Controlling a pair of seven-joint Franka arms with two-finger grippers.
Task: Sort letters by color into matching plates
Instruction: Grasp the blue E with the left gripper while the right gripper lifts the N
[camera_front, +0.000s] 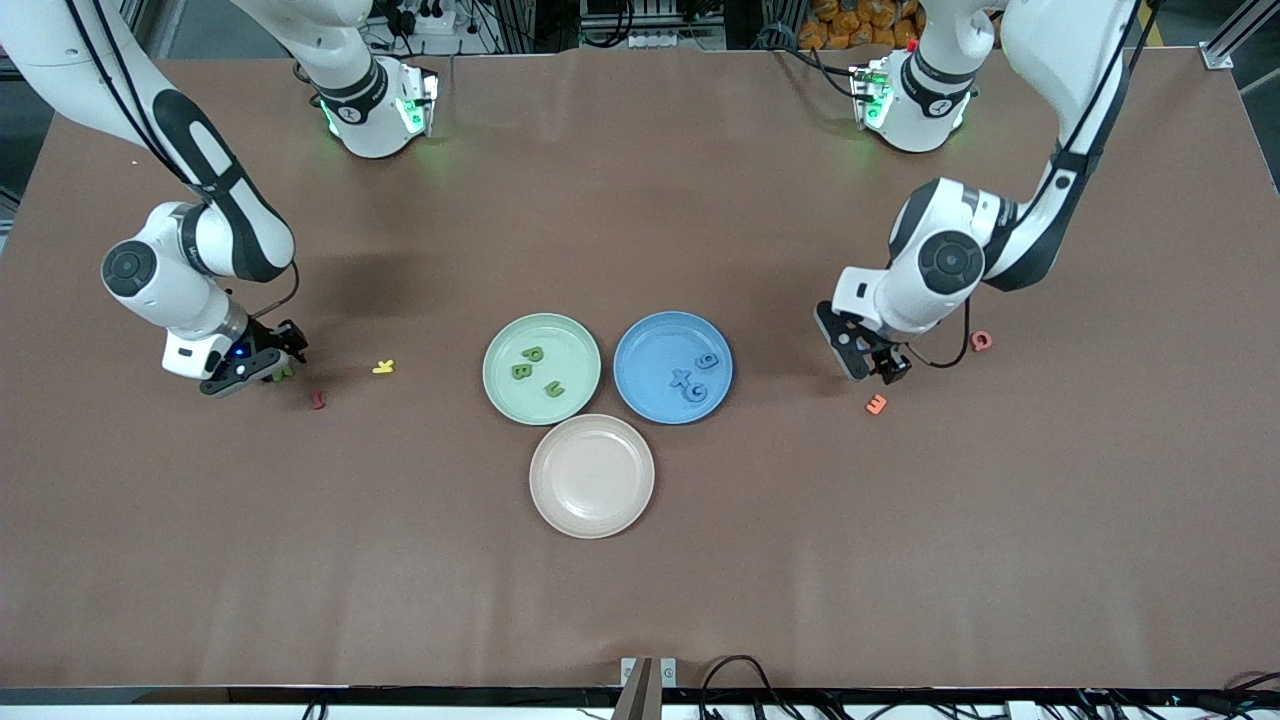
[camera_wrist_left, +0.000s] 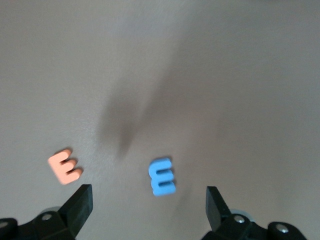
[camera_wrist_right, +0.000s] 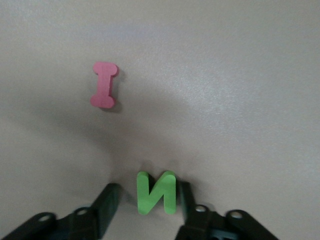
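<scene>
The right gripper is sitting low at the right arm's end of the table, its jaws straddling a green letter N, seemingly not yet pinching it. The green plate is carrying three green letters beside the blue plate. The left gripper is hanging wide open over a blue letter E.

From the front, the right tool hides nearly all of the small green foam letter N; the left tool hides the small blue foam letter E entirely. Both wrist views crop the tool bodies; the left one is reasonably sharp
</scene>
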